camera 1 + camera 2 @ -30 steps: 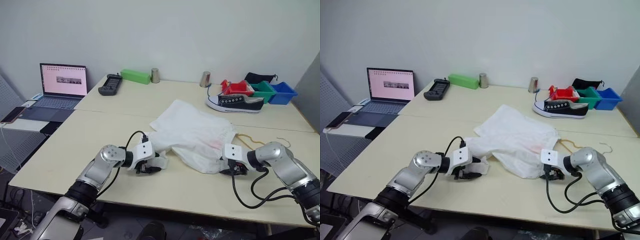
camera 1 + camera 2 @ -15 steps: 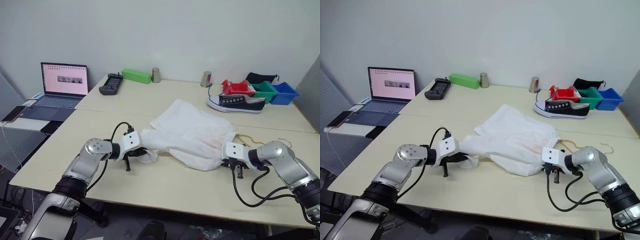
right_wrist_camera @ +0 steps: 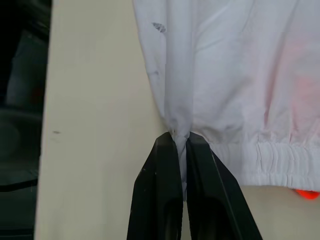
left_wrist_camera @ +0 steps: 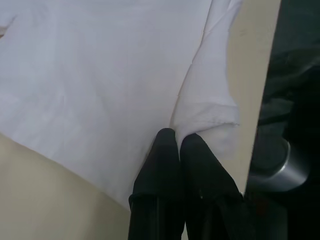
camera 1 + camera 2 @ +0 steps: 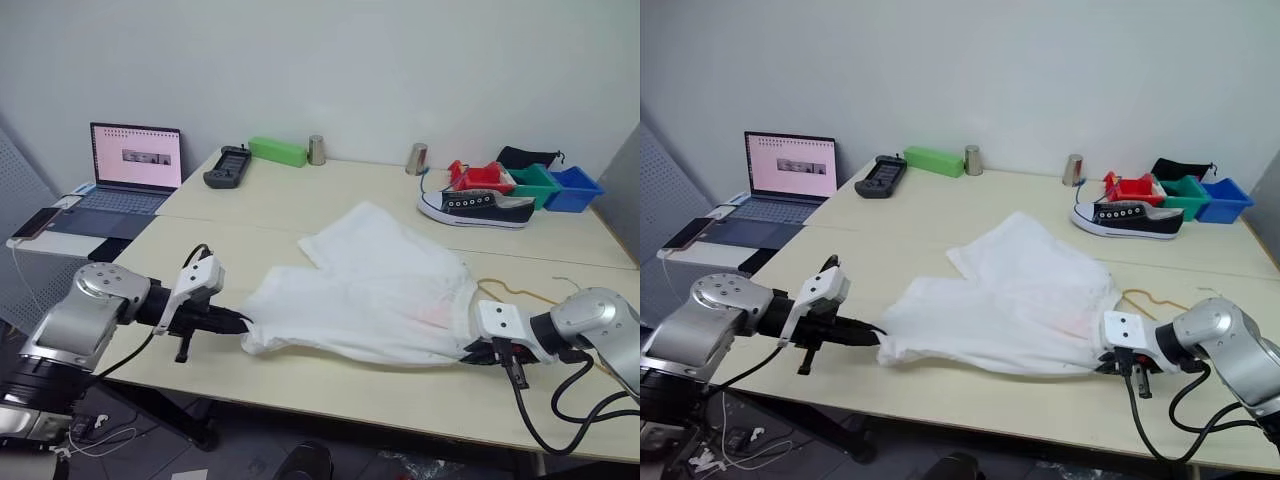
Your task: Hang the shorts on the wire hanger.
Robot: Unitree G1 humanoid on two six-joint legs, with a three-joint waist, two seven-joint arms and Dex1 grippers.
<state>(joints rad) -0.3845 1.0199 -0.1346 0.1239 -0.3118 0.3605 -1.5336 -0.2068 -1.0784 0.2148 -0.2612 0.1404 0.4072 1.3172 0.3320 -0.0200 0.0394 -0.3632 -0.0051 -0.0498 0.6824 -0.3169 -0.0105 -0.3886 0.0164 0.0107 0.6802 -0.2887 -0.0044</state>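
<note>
The shorts (image 5: 370, 290) lie spread across the near middle of the table (image 5: 300, 200), pulled wide between the two arms. The left gripper (image 5: 238, 322) is clenched on the shorts' left near corner, and the right gripper (image 5: 470, 350) is clenched on the right near edge by the gathered waistband. A faint pink mark shows on the cloth toward the right side.

The left wrist view shows what the head views cannot: the two black fingers (image 4: 167, 155) pressed together with a fold of hemmed white cloth pinched between their tips, above the table's near edge. The right wrist view shows its fingers (image 3: 170, 165) closed on a bunched fold right beside the elastic waistband, a small dark fleck on the cloth, and an orange-red tip peeking from under the waistband.

The head views give the wider scene. The wire hanger (image 5: 505, 290) lies on the table just right of the shorts, partly under them, its hook (image 5: 570, 283) further right. At the far right sit a black and white sneaker (image 5: 475, 208) and red, green and blue bins (image 5: 525, 182). At the far middle stand two metal cups (image 5: 316, 150), a green box (image 5: 277, 152) and a black controller (image 5: 226, 166). An open laptop (image 5: 130, 170) and a phone (image 5: 32, 225) sit at the left; the screen's writing is too small to read.
</note>
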